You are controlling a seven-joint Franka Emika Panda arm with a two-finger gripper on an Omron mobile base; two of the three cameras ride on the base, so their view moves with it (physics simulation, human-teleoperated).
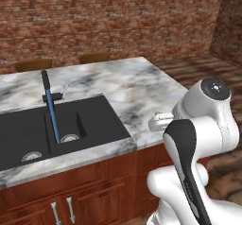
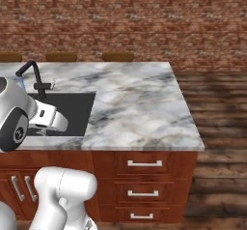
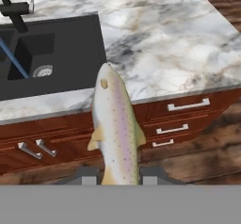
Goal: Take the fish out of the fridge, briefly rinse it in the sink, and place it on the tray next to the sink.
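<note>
My gripper is closed on the fish: both finger tips sit against its tail end, one on each side, at the bottom of the hand view. The fish stands up from the fingers, head toward the counter, silvery-grey with a pinkish stripe and small yellowish fins. Its head overlaps the front edge of the marble counter in that view; the body hangs in front of the wooden cabinets, off the counter and touching nothing but my fingers.

The sink is ahead and to the left. Black, two basins, a round drain in each. A thin stream of blue water runs from the faucet down into the basin beside the divider. In the right base view the faucet shows as a black gooseneck at the back of the sink, with my arm in front of the basin's left part.

To the right of the sink lies bare grey-white marble. Drawers with silver handles sit below it. A brick wall runs behind, and there is a wood floor to the right.
</note>
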